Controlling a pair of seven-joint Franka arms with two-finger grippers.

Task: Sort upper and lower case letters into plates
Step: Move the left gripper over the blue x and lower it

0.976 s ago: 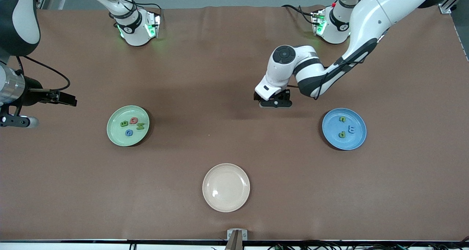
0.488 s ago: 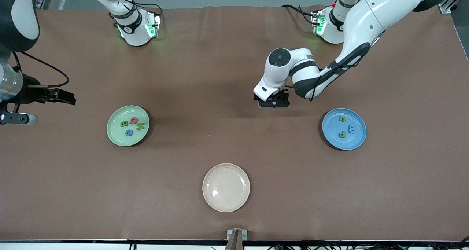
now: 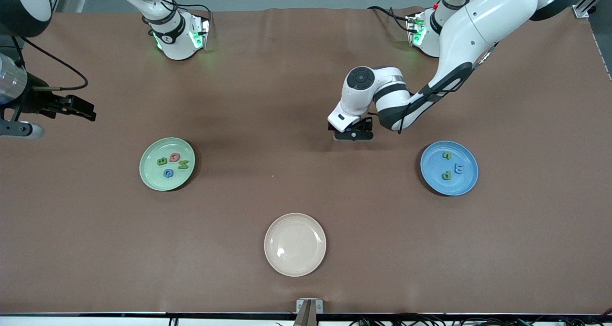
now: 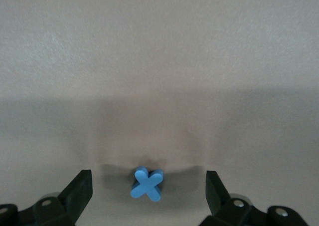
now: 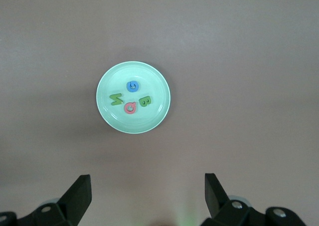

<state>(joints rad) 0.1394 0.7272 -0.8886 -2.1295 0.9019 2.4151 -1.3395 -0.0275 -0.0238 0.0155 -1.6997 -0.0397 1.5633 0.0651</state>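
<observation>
A cream-white plate (image 3: pixel 295 244) sits low in the frame's centre on the brown table (image 3: pixel 239 101) (glossy, with one small highlight).

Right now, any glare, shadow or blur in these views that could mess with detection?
Front view: a bright glare spot on the cream plate, and soft arm shadows on the brown table. Left wrist view: a shadow band across the table around the blue x, which looks slightly soft. Right wrist view: evenly lit, the letters on the green plate readable.

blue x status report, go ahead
Left gripper open, low over blue x on bare table. Right gripper open, waiting high above light green plate. Nothing in the way.
</observation>
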